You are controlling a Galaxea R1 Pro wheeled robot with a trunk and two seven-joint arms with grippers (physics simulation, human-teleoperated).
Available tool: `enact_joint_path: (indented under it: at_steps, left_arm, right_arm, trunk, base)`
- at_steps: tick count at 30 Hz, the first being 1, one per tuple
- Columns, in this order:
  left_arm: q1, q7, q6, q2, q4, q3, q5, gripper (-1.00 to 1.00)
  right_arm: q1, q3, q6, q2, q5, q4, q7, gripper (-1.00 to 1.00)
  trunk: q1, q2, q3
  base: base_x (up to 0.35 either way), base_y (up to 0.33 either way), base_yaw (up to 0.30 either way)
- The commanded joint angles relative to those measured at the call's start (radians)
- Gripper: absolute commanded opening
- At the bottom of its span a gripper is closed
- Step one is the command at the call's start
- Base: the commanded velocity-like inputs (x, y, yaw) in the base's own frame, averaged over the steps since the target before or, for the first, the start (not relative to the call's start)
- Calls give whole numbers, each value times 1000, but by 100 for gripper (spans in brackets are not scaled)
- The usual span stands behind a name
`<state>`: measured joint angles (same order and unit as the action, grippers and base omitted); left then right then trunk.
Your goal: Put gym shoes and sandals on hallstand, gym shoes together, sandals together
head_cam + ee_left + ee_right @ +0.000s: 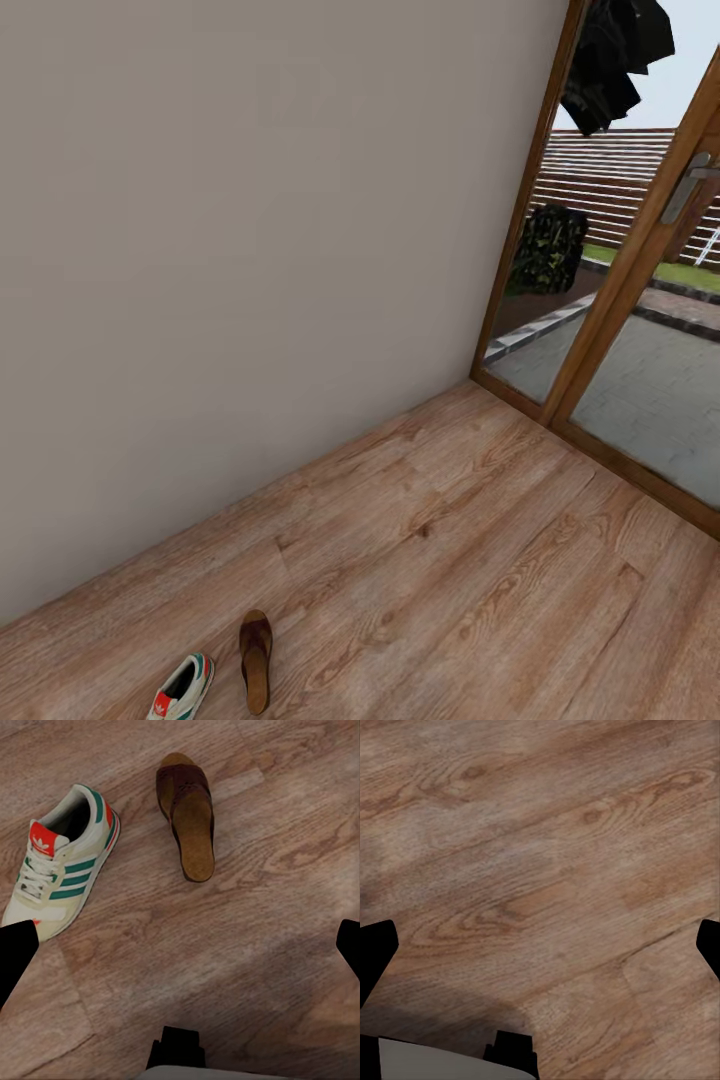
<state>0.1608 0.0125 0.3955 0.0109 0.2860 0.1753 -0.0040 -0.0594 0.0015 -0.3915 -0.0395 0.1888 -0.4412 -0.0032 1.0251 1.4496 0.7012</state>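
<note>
Below, 1 trefoil-marked gym shoe (pixel 61 862) lies beside 1 sandal (pixel 187 814); both claws gape empty.

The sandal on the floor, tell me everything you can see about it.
The sandal is a dark brown slip-on that looks like leather, with a wide strap over the front and a bare tan footbed running to an open heel. It lies flat, sole down, on the wood-grain floor, beside a white sneaker with green stripes but apart from it. In the head view it lies near the wall. Nothing else touches it.
</note>
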Motion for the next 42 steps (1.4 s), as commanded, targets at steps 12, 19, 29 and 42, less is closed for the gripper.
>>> enact_joint_path:
  at_steps: [12,19,29,42]
  left_arm:
    - [79,2,-16,8,7,4,-12,100]
    - [166,2,-72,10,-1,4,-62,100]
    - [266,2,-241,3,6,7,-111,100]
    - [323,1,-283,-3,-3,19,-109,100]
  right_arm:
    - [-10,3,0,-5,9,-86,0,100]
    - [-23,1,10,-9,10,-192,0,100]
    - [-76,0,120,-11,8,-291,4,100]
    - [-143,0,301,-11,6,-382,8,100]
  trunk:
    - [0,0,1]
    - [0,0,1]
    - [0,0,1]
    - [0,0,1]
  base:
    - [0,0,0]
    - [0,0,0]
    - [0,0,0]
    - [0,0,0]
